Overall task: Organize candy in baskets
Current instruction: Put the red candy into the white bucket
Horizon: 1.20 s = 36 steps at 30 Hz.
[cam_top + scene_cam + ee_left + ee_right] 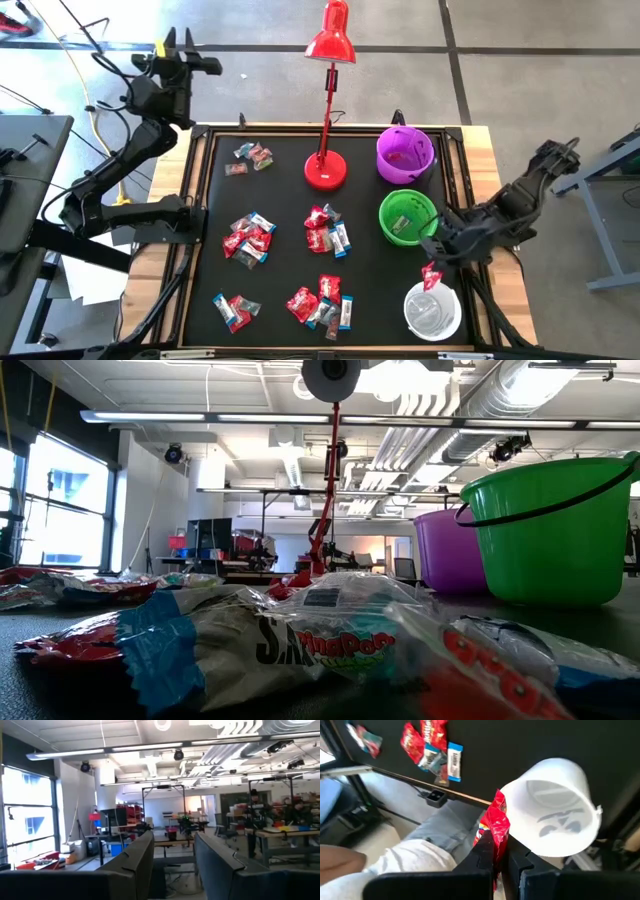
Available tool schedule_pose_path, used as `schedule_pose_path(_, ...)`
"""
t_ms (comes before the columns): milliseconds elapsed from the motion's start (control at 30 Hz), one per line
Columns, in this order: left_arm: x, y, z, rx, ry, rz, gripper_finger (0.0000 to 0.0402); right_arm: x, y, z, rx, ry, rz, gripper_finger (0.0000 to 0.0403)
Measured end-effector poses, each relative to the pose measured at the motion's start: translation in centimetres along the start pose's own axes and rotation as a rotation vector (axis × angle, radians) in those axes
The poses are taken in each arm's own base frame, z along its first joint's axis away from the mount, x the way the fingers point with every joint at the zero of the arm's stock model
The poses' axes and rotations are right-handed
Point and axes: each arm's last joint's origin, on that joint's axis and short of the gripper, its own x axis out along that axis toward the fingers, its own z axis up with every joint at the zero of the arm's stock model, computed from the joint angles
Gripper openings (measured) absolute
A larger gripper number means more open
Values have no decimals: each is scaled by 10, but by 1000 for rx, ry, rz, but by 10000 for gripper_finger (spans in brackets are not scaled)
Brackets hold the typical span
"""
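Red-wrapped, the candy (pixel 496 822) pinched in the right gripper (pixel 432 272) hangs just above the rim of the white basket (pixel 433 311), a spot that, as I read it, serves a drop straight into that tub. The fingers (pixel 482 852) are clamped tight on the wrapper's lower edge, so the sweet stands up clear of them and can fall free once they part. The green basket (pixel 406 216) and purple basket (pixel 405 153) sit in a row farther up the same side of the black mat (pixel 285 195), within this arm's easy reach. Most of the other sweets lie in loose clusters (pixel 248 238) across the mat, unsorted, but the green and purple baskets already hold some. A red desk lamp (pixel 328 95) stands near the middle. The left gripper (pixel 178 50) is raised well off the table's far corner, its fingers apart and empty, apparently parked out of the way.
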Motion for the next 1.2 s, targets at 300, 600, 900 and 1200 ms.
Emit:
schedule_pose_path(300, 0, 0, 0, 3, -3, -2, 127, 12, -10, -24, -53, 48, -62, 1)
schedule_pose_path(600, 0, -1, 0, 29, -2, -5, 127, 41, -15, -34, -109, -46, -210, 1)
schedule_pose_path(900, 0, -1, 0, 61, -4, -18, 127, 62, -13, -39, -87, -27, -307, 1)
schedule_pose_path(1200, 1, -3, -4, 167, 21, -16, 127, 64, -10, -42, -66, 3, -282, 1)
